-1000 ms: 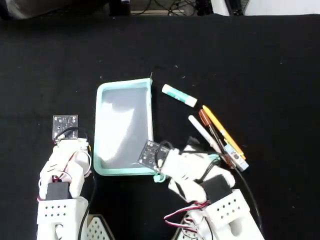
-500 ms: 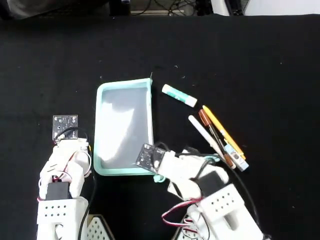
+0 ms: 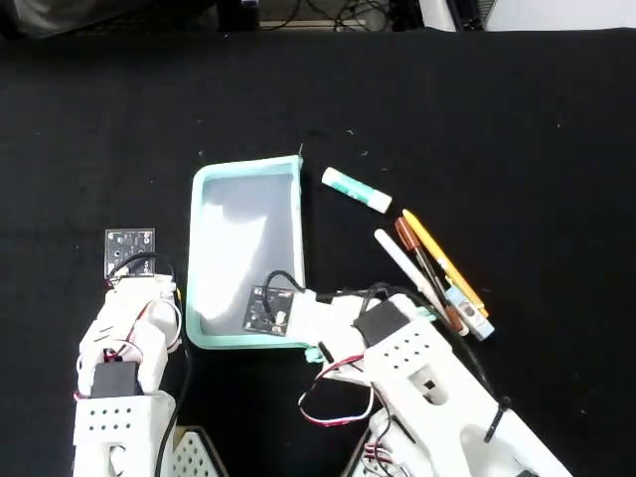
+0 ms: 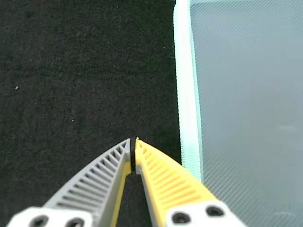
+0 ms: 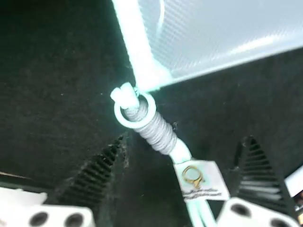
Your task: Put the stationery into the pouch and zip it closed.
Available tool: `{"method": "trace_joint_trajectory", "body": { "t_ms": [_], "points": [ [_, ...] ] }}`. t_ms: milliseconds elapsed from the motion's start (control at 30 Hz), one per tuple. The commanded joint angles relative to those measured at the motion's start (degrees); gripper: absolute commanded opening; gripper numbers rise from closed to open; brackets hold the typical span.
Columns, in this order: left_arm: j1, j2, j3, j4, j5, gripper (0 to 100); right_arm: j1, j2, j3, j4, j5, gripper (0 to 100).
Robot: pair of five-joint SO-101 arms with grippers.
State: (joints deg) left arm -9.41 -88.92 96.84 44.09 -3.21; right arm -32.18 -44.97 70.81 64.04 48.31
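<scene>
Right claw (image 5: 184, 142) gapes wide, empty, straddling the zipper pull (image 5: 152, 126) at the pouch (image 5: 213, 33) corner.

The black table (image 3: 517, 129) bore a flat mint-edged pouch (image 3: 243, 238) near its middle, with a ringed pull strap (image 5: 156, 132) trailing from one corner onto the cloth. Just beside the pouch's far corner lay a glue stick (image 3: 357, 190). Near it, a white pen (image 3: 397, 260), a brown pen (image 3: 415, 256) and a yellow pen (image 3: 437, 253) lay side by side, slanting.
</scene>
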Motion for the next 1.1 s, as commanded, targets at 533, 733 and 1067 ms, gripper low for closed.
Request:
{"method": "trace_joint_trajectory", "body": {
  "t_ms": [533, 733, 1067],
  "points": [
    [0.2, -0.4, 1.0, -0.7, -0.5, 3, -0.6, 0.3, 5.2, -9.7, 8.4, 34.2],
    [0.2, -0.4, 1.0, -0.7, -0.5, 3, -0.7, 0.3, 6.3, -8.9, 8.5, 18.8],
    [0.2, -0.4, 1.0, -0.7, -0.5, 3, 5.8, -0.1, 2.1, 0.4, 8.4, 1.5]
  ]
}}
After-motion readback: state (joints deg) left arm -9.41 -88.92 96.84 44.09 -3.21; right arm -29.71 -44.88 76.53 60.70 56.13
